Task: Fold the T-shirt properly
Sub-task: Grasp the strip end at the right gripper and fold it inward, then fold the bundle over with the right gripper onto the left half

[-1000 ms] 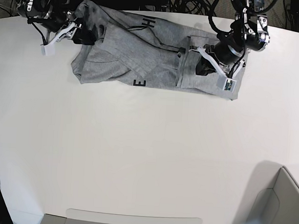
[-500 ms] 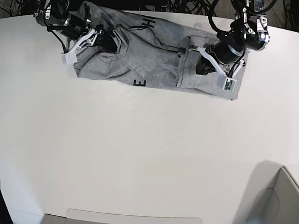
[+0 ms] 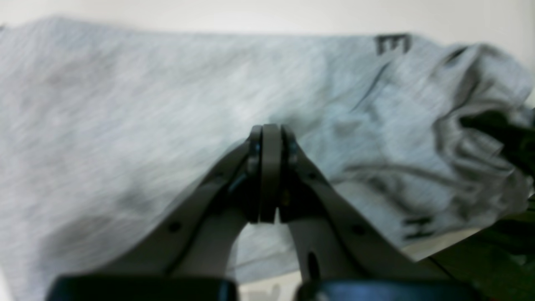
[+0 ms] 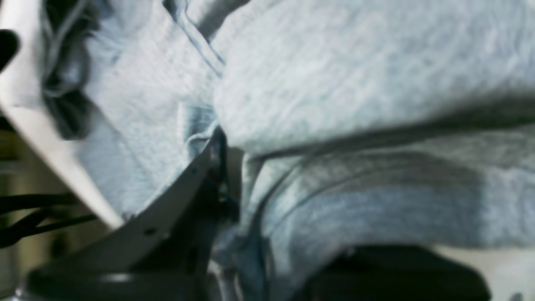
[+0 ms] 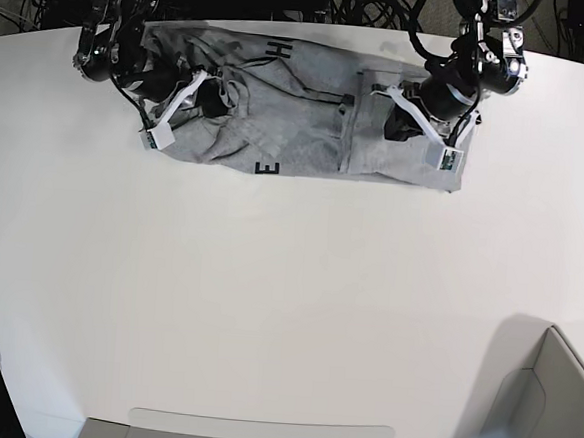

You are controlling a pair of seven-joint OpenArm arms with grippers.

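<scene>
Left gripper (image 3: 269, 175) is pinching shut, hovering over the T-shirt (image 5: 298, 129) — right gripper (image 5: 180, 106) is buried in cloth, grip unclear.

Base view is bright, evenly lit and sharp; both wrist views are blurred, dimmer, with soft shadows.

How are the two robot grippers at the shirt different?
The left gripper has its fingers pressed flat together with no cloth between them; the right gripper has folds of the T-shirt bunched around its finger. The left gripper sits at the flatter end, the right gripper at the crumpled end. Only the right gripper touches the grey shirt.
</scene>
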